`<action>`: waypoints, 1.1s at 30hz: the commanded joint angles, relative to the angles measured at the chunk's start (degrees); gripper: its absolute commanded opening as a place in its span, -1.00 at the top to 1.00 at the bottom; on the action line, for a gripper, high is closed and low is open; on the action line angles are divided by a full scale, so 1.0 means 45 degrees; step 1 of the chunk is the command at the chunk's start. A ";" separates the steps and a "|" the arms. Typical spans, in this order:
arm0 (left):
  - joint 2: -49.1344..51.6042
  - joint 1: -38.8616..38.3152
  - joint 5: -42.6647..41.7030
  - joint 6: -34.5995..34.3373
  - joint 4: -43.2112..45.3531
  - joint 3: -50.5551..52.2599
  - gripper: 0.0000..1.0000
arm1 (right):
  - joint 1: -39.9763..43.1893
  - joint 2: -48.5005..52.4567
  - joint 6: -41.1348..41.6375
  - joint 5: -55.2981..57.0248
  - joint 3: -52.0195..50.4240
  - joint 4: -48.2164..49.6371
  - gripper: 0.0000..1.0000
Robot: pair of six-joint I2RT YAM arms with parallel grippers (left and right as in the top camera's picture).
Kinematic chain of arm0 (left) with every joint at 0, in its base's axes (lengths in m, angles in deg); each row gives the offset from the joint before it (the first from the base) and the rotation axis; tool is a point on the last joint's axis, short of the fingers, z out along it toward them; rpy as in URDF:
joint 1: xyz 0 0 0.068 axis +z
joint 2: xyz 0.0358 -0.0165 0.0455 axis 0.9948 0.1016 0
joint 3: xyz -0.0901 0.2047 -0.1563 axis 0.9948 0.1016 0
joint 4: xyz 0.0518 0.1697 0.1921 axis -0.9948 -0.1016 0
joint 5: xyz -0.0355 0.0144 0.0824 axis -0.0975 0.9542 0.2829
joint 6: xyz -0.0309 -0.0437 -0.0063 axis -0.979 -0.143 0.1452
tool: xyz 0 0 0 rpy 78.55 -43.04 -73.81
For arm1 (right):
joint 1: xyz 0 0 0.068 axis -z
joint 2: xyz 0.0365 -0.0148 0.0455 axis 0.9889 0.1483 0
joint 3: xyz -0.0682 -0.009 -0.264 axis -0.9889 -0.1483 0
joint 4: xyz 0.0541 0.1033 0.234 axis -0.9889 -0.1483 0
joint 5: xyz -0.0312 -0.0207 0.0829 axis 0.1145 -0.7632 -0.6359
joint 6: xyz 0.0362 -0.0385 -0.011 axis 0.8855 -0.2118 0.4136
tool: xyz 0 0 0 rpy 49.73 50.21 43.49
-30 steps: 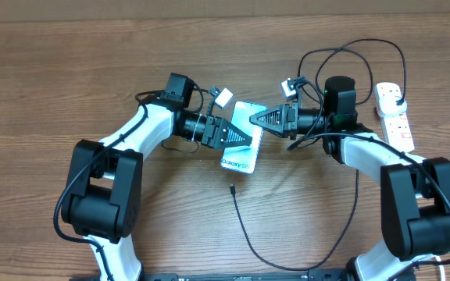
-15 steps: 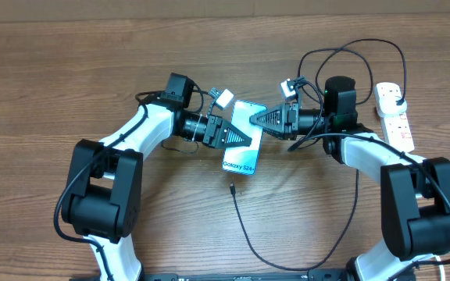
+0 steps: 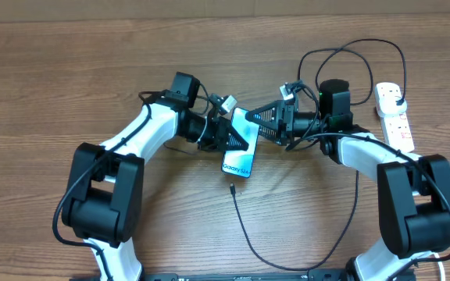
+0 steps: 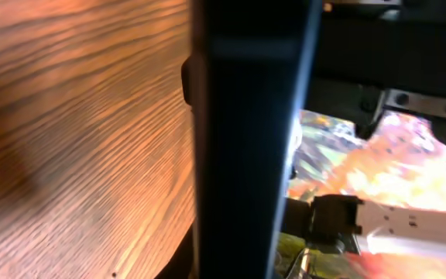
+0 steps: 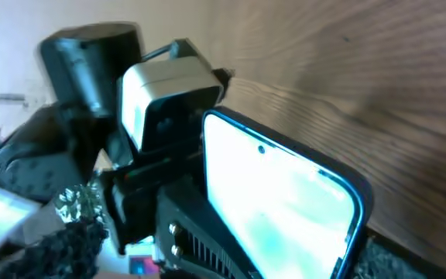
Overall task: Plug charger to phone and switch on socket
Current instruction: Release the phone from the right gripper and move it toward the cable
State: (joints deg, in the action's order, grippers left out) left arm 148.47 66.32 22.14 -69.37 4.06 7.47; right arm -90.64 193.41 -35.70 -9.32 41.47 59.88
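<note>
- L wrist cam is near useless. A dark upright slab fills mid-frame, which I read as the phone (image 4: 246, 139) edge-on. Table (image 4: 76, 116) grain shows to its left and blurred colour mush to its right. Own fingers not made out.
- R wrist cam: phone screen is lit pale blue and tilted, w/ its lower corner cut off by the frame edge. Blurred black + white hardware sits behind it. My own fingers are only dark smears at the bottom corners.
- Overhead: near end of the socket (image 3: 395, 117) is hidden under the R arm (image 3: 366, 152). Switch positions are too small to read. A black plug (image 3: 395, 95) sits at its far end.
- Can't tell whether the phone rests on the table or is held off it.
- L arm (image 3: 143, 129) comes in from the left, elbow out, wrist aimed right. L claw (image 3: 231, 139) is clamped narrow on the phone's upper half. Phone lies centre table, "Galaxy" end toward me.
- R arm reaches left. R claw (image 3: 262, 125) has jaws spread wide by the phone's top right corner. Contact there: can't tell.
- Charger (image 3: 244, 226): connector tip (image 3: 231, 187) lies on the table just below the phone's near end, not plugged in. Cable loops toward me, then round to the right.
</note>
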 commanded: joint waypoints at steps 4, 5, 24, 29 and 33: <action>0.0117 0.0593 0.4488 -0.1409 0.0015 0.0005 0.91 | 0.0155 -0.0248 -0.2613 0.0729 0.0073 -0.3954 -0.99; 0.0117 0.0636 0.4891 -0.1409 0.0049 0.0005 0.92 | 0.0146 -0.0248 -0.3075 0.1316 0.0073 -0.4911 -1.00; 0.0121 0.1846 0.5610 -0.1399 0.1467 0.0005 0.91 | -0.1137 -0.0262 -0.5882 0.8587 0.3060 -1.5980 -0.08; 0.0121 0.2142 0.4430 -0.1341 0.1540 0.0005 0.91 | -0.3555 -0.0262 -0.5780 1.1171 0.5158 -1.8034 -0.08; 0.0121 0.2501 0.4323 -0.1146 0.1481 0.0005 0.92 | -0.5615 -0.0233 -0.4745 1.2954 0.5212 -1.7928 -0.08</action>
State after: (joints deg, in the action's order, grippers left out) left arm 149.04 76.16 44.89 -75.30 10.57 7.71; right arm -111.21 193.19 -60.09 38.89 64.82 -20.55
